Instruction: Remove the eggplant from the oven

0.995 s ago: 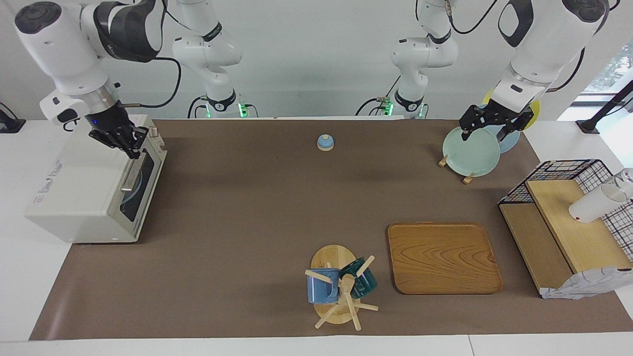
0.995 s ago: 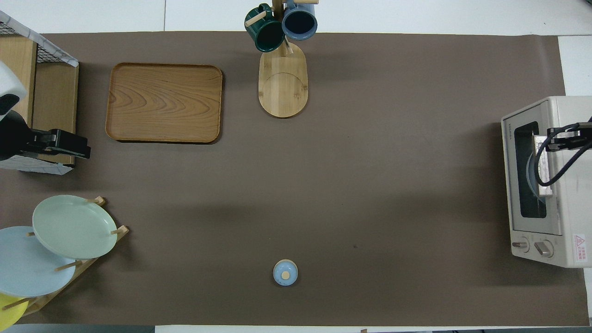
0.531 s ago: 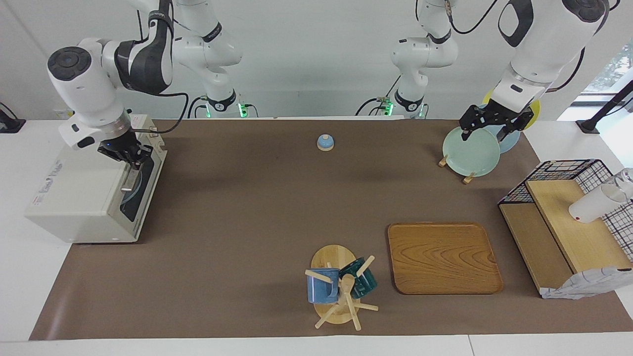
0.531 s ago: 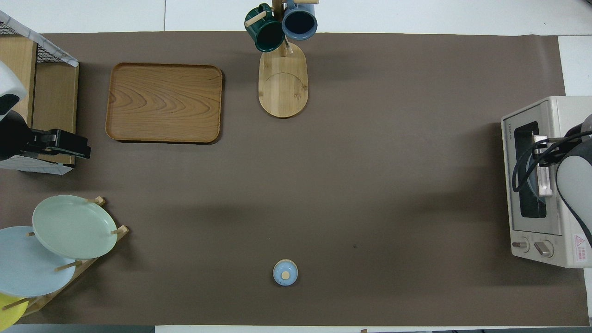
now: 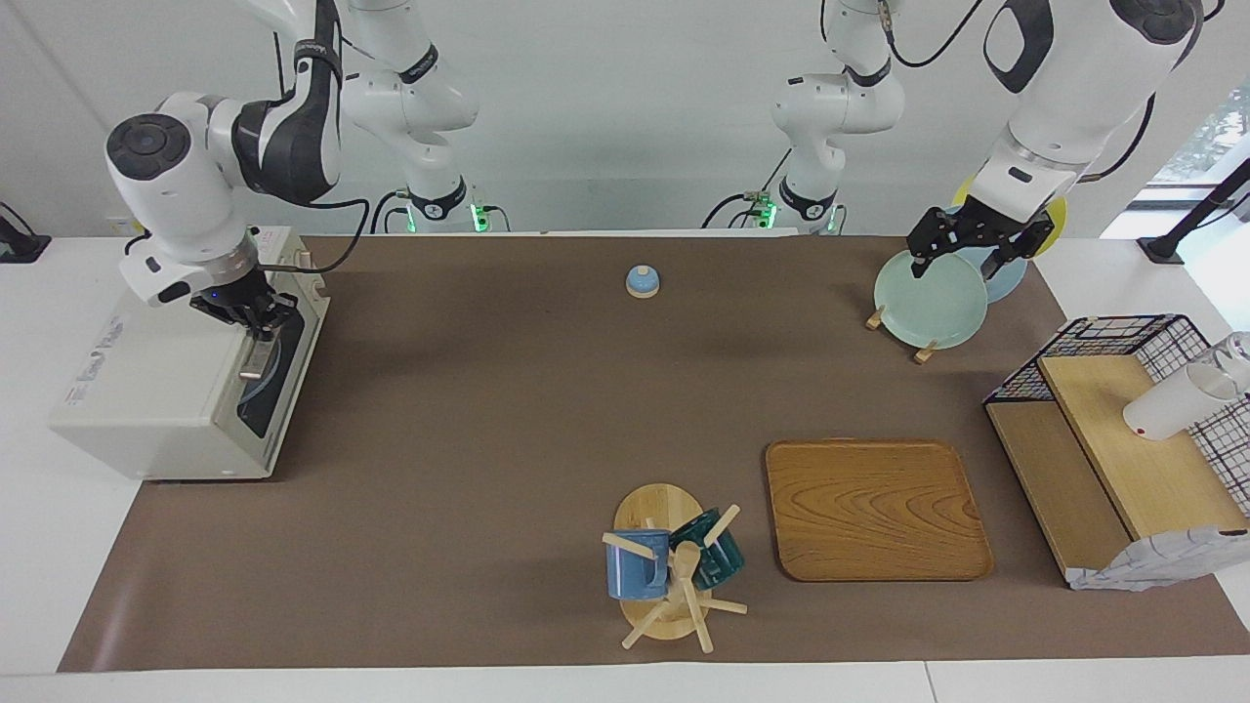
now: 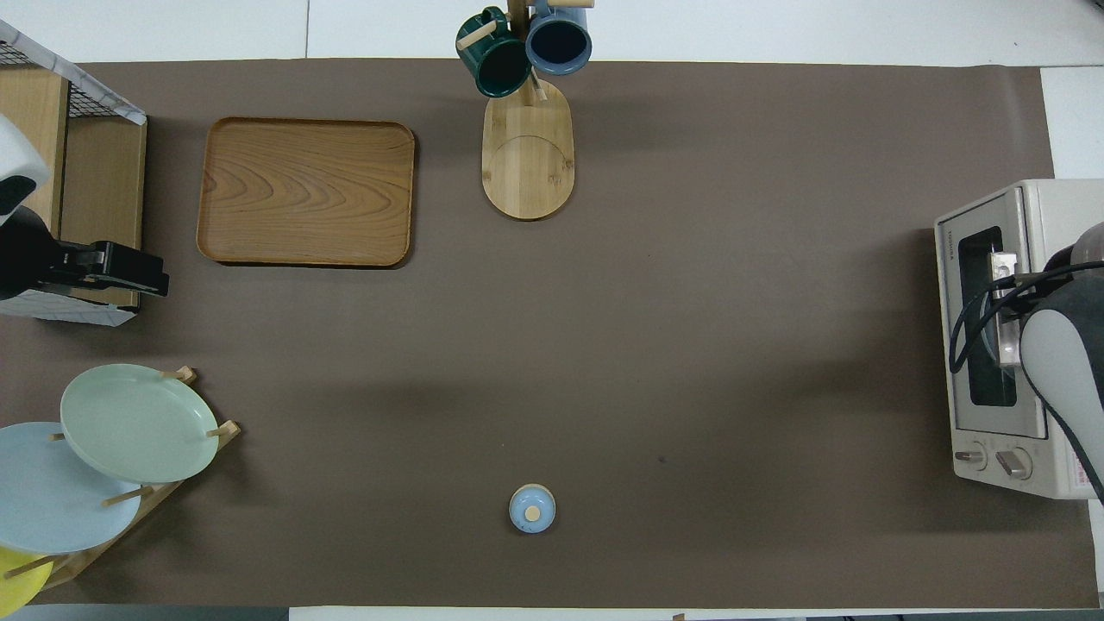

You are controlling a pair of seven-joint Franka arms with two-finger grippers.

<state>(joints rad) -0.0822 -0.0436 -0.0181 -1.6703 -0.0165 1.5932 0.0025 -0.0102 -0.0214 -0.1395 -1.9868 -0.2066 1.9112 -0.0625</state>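
Note:
The off-white oven (image 5: 156, 391) stands at the right arm's end of the table with its dark glass door closed; it also shows in the overhead view (image 6: 1035, 216). A pale blue plate shows dimly through the glass. The eggplant is hidden. My right gripper (image 5: 256, 320) is down on the middle of the metal bar handle (image 5: 254, 366); in the overhead view the arm covers it. My left gripper (image 5: 957, 266) is open and empty and waits over the plate rack (image 5: 923, 351).
The rack holds a green plate (image 5: 928, 298), a blue one and a yellow one. A wooden tray (image 5: 874, 508), a mug tree (image 5: 669, 566), a small blue lid (image 5: 642, 281) and a wire basket shelf (image 5: 1123, 439) with a white cup (image 5: 1172, 405) are on the table.
My right arm has swung round and lowered, bringing the gripper down from above the oven's top edge onto the door handle. The left arm has not moved.

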